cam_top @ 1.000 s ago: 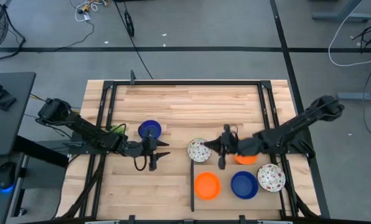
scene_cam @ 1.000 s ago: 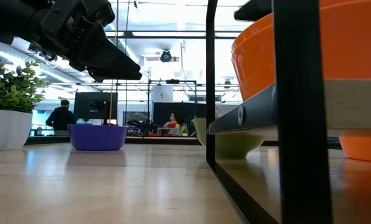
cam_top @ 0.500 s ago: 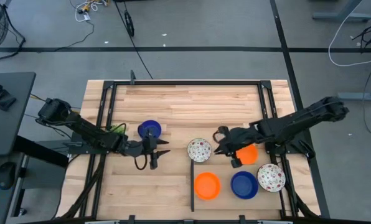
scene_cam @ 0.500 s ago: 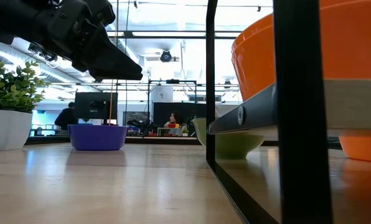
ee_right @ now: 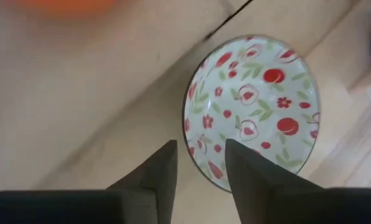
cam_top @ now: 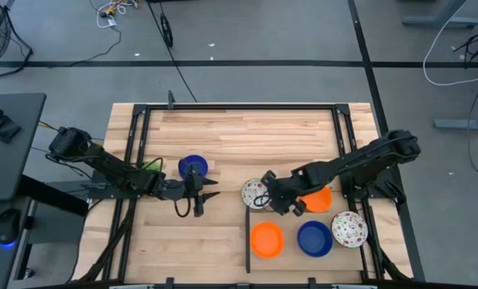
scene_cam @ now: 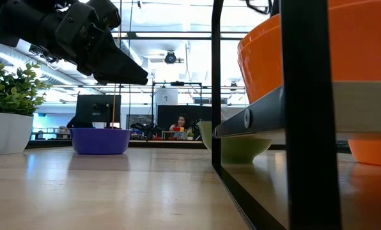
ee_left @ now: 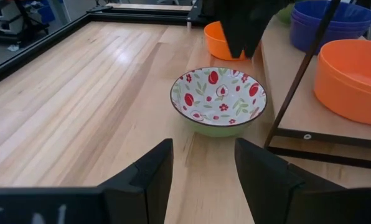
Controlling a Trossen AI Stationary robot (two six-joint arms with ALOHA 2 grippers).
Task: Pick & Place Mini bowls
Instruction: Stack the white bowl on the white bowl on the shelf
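White patterned bowl sits at table centre, 12 o'clock of the black divider bar. Right gripper hovers at its 3 o'clock rim, fingers apart. Step: approach to grasp. Next: descend, straddle rim, close. Left gripper idles apart at 6 o'clock of blue bowl.

Pale wooden table edged by a black metal frame. Potted green plant in a white pot at one side. Monitor and seated person in the room behind.
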